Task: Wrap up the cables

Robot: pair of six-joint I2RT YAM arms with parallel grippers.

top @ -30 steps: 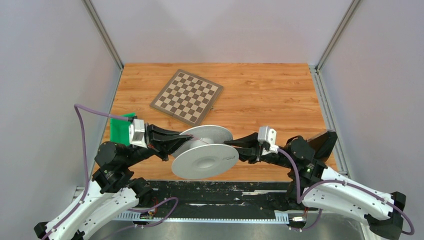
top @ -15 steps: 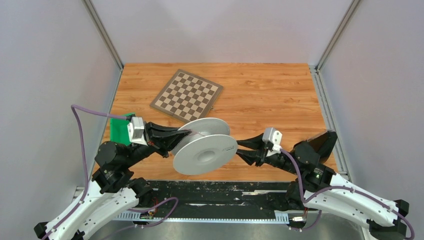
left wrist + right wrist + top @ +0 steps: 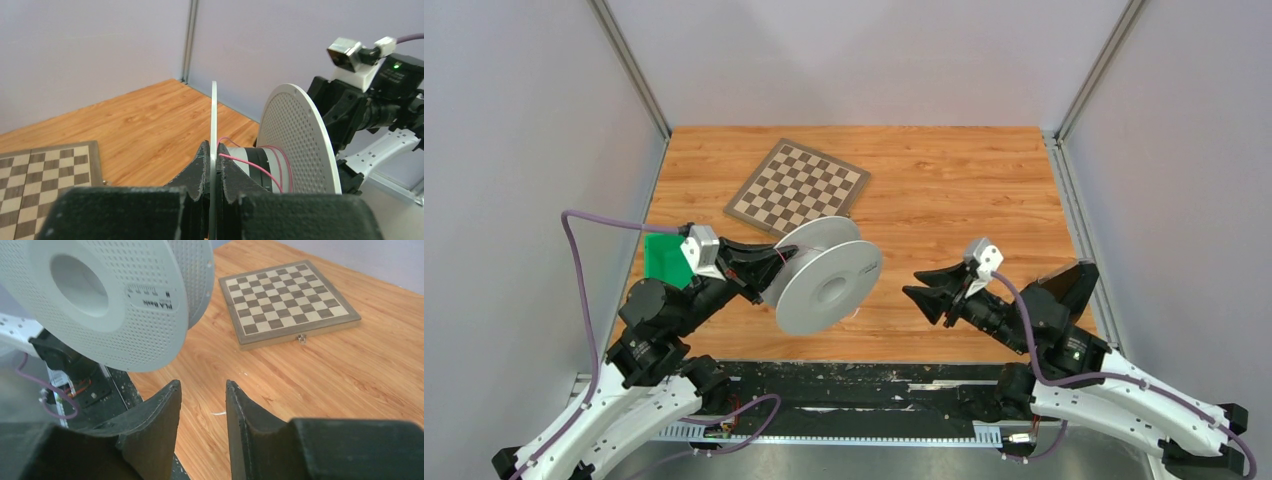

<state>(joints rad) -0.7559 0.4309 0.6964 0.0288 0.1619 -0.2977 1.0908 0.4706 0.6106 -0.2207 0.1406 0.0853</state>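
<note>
A white spool (image 3: pixel 829 288) hangs tilted above the near part of the table, its perforated flange (image 3: pixel 115 305) facing the right arm. My left gripper (image 3: pixel 214 152) is shut on the spool's thin far flange (image 3: pixel 213 115). A thin pink cable (image 3: pixel 250 161) runs in a few loose turns round the hub. My right gripper (image 3: pixel 919 295) stands open a short way right of the spool, touching nothing; in its own view the gripper (image 3: pixel 202 385) has only bare wood between its fingers.
A folded chessboard (image 3: pixel 797 191) lies at the back left of the wooden table (image 3: pixel 944 190). A green bin (image 3: pixel 664 258) sits by the left arm's wrist. Grey walls close in both sides; a black strip (image 3: pixel 854 395) runs along the near edge.
My right gripper let go of the spool, opened and drew back to the right. The left gripper has tipped the spool more upright and swung it slightly left.
</note>
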